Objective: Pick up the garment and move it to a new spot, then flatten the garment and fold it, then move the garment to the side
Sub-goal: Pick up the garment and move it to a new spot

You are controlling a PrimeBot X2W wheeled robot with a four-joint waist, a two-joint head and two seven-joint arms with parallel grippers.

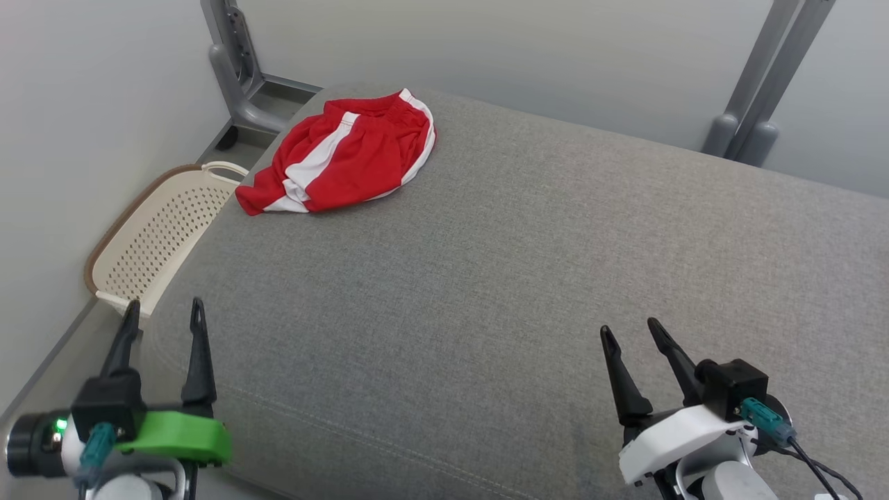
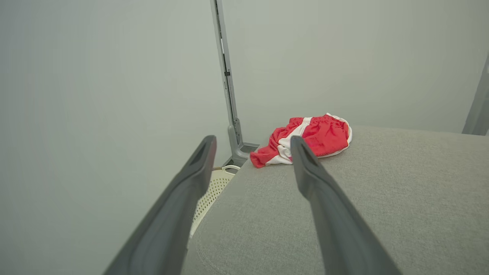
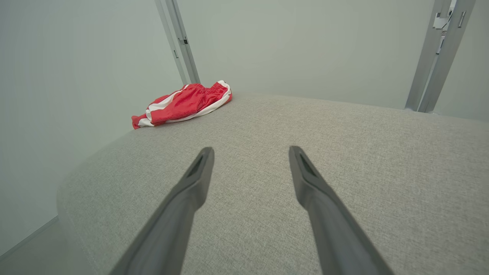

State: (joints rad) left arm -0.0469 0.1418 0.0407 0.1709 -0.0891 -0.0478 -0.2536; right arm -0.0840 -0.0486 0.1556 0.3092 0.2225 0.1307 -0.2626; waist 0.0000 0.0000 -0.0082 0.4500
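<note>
At the near edge of the grey cushion, the left gripper hangs over the near left corner. Its two dark fingers stand wide apart and have hold of nothing. In the left wrist view one finger lies over the cushion and the other is outside the left edge, in front of the basket. The right gripper is over the near edge, toward the right side. Its fingers are also spread fully and are empty, pointing across the bare fabric.

The cream basket with small holes stands on the floor, close against the left edge of the cushion.

The garment, red shorts with white stripes, lies in a loose, wrinkled heap at the far left corner of the cushion, well apart from both grippers. One end of it reaches the left edge, and the gathered waistband is turned to the far edge.

Behind the cushion, grey metal posts stand against the pale wall, at the left and at the right.
</note>
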